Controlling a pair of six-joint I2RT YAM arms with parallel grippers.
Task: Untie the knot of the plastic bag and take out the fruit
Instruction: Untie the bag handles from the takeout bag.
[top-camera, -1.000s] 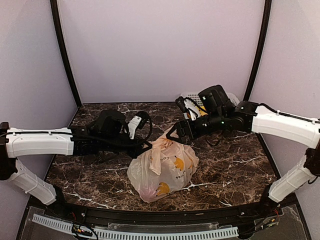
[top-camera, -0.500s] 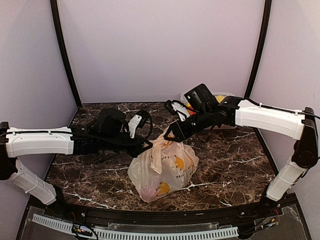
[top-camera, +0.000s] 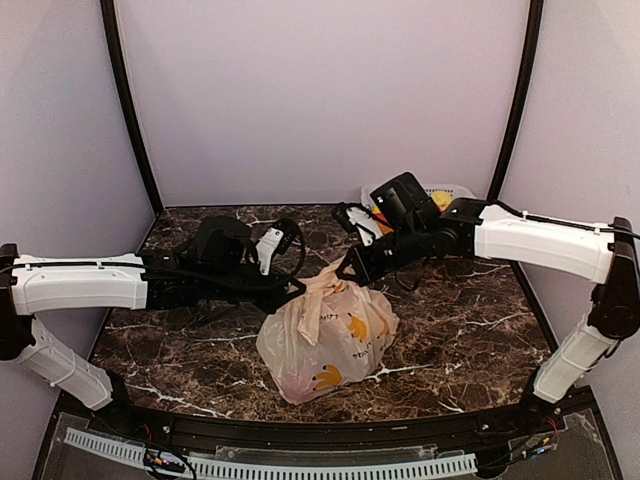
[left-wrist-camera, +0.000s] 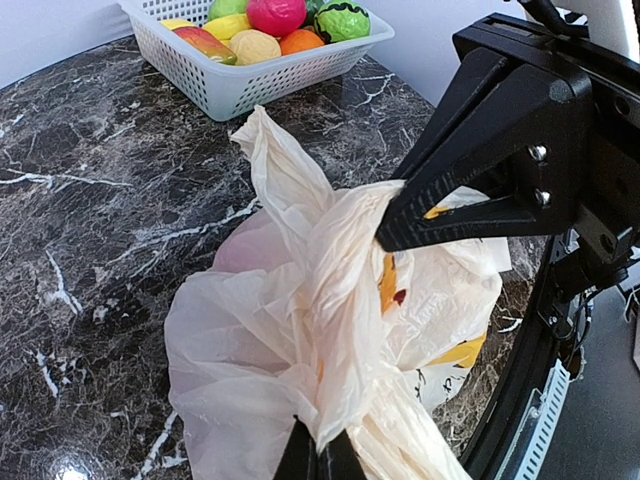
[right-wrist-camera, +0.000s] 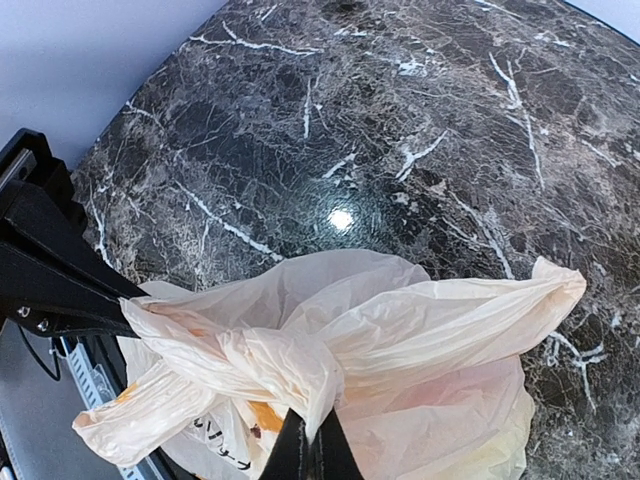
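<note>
plastic bag (top-camera: 330, 345) sits mid-table on the dark marble table (top-camera: 460, 340), between the two arms, slumped, mouth up. knot (top-camera: 322, 292) is at its top: a bunched lump with loose ears sticking out.

left gripper (left-wrist-camera: 320, 458) is pinched fully closed on a twisted strand of bag film just beside the knot. right gripper (right-wrist-camera: 308, 448) is likewise clamped tight on a fold at the other side of the lump. both hold plastic only.

fruit (top-camera: 295, 383) is mostly hidden; a pink blush shows through the film low in the bag. white basket (left-wrist-camera: 290, 80) of other fruit stands well apart at the far edge.

handling, my reading:
- film is thin, soft and slippery, and likely tears if yanked.
- the bag is light, so it will probably lift or slide rather than resist.
- best hold is the loose ears close to the knot, drawn apart gently in opposite directions.
- a grip on the bag's body would only stretch the film.
</note>
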